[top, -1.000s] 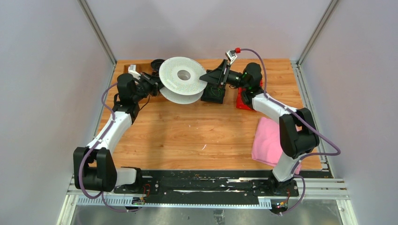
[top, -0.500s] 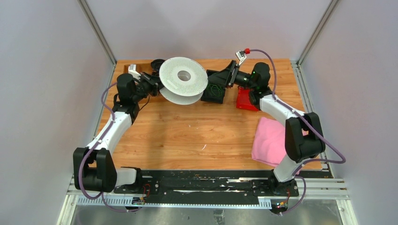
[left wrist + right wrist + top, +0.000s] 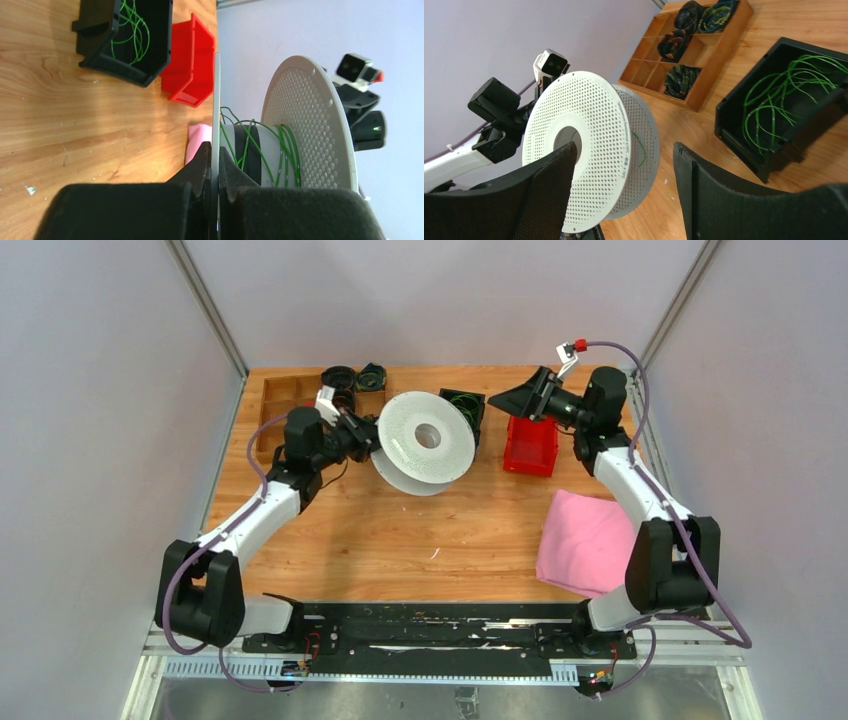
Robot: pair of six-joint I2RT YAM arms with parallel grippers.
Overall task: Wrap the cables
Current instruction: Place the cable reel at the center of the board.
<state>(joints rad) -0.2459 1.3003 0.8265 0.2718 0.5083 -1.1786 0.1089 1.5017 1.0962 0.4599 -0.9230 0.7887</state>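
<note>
A white perforated spool (image 3: 425,440) hangs tilted above the table, held by its rim. My left gripper (image 3: 368,438) is shut on the edge of one flange (image 3: 215,90), one finger on each side of it. Thin green cables (image 3: 282,150) lie in a few turns round the spool's hub. More green cables (image 3: 781,95) curl loosely inside a black bin (image 3: 462,410) behind the spool. My right gripper (image 3: 505,400) is open and holds nothing. It hovers right of the black bin and faces the spool (image 3: 589,150).
A red bin (image 3: 530,445) stands under the right gripper. A pink cloth (image 3: 585,540) lies at the right front. A wooden compartment tray (image 3: 275,405) with dark cord bundles (image 3: 679,80) sits at the back left.
The left arm has carried the spool rightward and toward the table's middle. The right arm has drawn back to the right, off the black bin.
</note>
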